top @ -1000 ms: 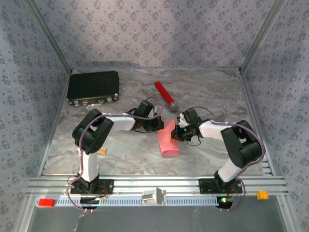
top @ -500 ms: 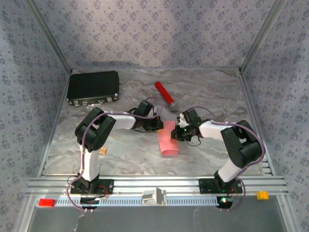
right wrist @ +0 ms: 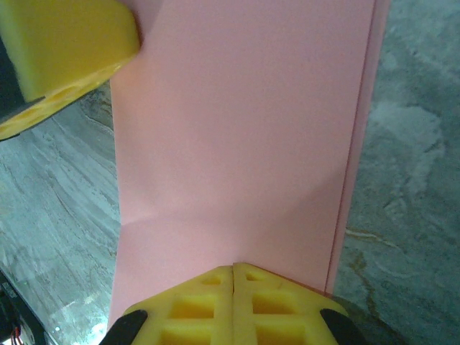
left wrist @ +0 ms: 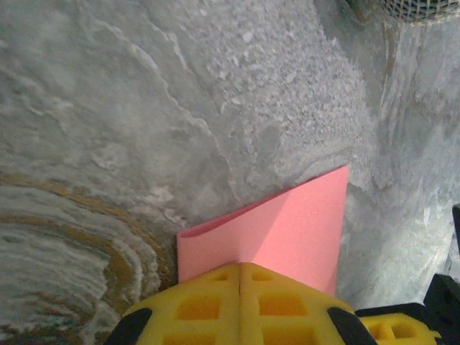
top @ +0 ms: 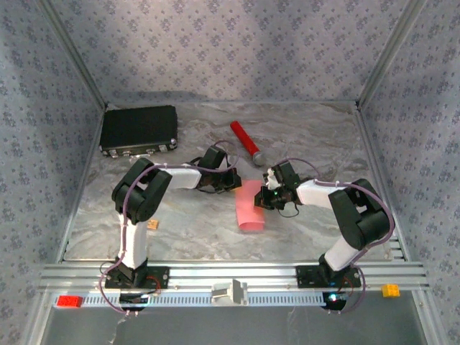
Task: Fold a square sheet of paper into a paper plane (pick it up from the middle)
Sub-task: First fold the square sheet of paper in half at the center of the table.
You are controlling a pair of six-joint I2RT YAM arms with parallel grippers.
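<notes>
Looking from above, the folded square sheet of paper (top: 249,208) lies mid-tabletop (top: 323,136) between my arms. At the left wrist, my left jaws are closed, tips over its edge. At the right wrist, my right jaws are closed too, tips at the opposite edge.

Soft, even light on the tabletop (top: 309,136); shadows faint. Overhead view grainy. Wrist views blur at 6 o'clock on the yellow fingers (left wrist: 208,287), probably too close.

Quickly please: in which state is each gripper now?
Left gripper: closed, tips at the paper; whether it pinches it cannot be told.
Right gripper: closed, tips on the paper; grip cannot be told either.
</notes>
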